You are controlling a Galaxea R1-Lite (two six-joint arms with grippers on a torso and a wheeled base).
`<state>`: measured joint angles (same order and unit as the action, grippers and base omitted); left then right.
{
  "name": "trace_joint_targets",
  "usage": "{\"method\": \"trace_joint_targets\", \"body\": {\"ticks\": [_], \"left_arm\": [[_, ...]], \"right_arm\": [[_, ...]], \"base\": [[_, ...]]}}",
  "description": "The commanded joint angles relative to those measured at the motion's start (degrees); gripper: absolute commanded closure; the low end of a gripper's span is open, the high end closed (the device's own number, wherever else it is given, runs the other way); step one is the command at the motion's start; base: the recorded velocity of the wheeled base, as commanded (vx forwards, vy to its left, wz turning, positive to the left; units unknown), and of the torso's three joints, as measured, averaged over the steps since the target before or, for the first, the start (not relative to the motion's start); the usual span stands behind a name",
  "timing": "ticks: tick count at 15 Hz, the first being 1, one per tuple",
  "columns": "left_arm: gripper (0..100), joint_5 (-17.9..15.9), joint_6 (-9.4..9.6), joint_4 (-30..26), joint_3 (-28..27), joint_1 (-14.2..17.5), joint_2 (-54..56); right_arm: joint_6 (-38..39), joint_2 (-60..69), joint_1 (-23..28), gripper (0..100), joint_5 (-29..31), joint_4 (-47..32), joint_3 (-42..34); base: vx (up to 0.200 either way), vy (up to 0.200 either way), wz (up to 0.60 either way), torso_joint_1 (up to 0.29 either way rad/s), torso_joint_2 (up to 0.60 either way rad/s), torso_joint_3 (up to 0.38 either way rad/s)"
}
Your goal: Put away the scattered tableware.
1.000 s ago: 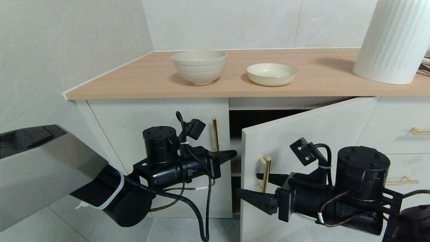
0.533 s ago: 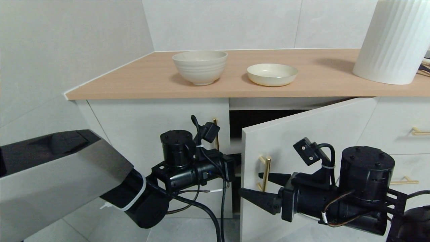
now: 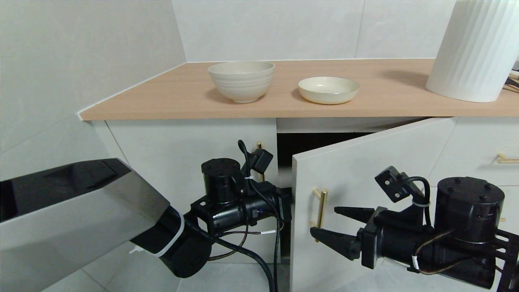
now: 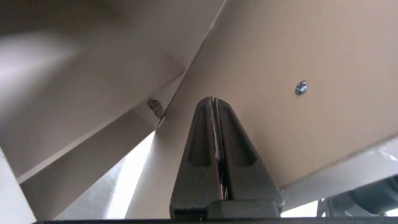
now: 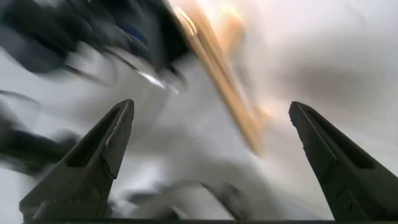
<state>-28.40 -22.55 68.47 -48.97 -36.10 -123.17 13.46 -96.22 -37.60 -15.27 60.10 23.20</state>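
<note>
Both held low: left gripper (image 4: 213,106) closed in cabinet gap (image 3: 324,140), right gripper (image 3: 324,221) open by door handle (image 3: 322,205).

— What lies past the left gripper's (image 4: 212,102) fingertips?
— In the head view they are hidden behind the edge of the open door (image 3: 365,162). The cabinet interior (image 3: 312,142) beyond them shows pale panels and a screw in the left wrist view.
— And between the right gripper's (image 5: 211,104) fingers?
— A gold handle (image 5: 227,93), badly blurred. The dark shapes beyond one finger are smeared past telling, and both finger bases are cut off.
</note>
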Motion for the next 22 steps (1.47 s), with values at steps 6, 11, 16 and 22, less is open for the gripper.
{"method": "trace_joint_targets", "body": {"ticks": [6,11,16,22], "left_arm": [[100,0.28,-1.35,-0.10,0.10,-0.20,1.01],[100,0.37,-1.44,-0.80,0.45,-1.26,1.09],[100,0.37,-2.94,-4.58,-2.09,-2.49,0.65],[100,0.37,-2.94,-9.59,-7.10,-5.30,-1.02]], "right_arm": [[-2.12,21.60,-2.31,0,14.57,-21.16,-5.44],[-1.42,30.04,-2.22,0,13.43,-31.80,-5.53],[-1.42,31.27,-2.22,0,13.25,-31.97,-5.71],[-1.42,35.66,-2.13,0,13.25,-34.26,-5.44]], "base": [[0.000,0.000,0.00,0.000,0.00,0.000],[0.000,0.000,0.00,0.000,0.00,0.000],[-0.080,0.000,0.00,0.002,0.00,0.000],[-0.067,0.000,0.00,0.002,0.00,0.000]]}}
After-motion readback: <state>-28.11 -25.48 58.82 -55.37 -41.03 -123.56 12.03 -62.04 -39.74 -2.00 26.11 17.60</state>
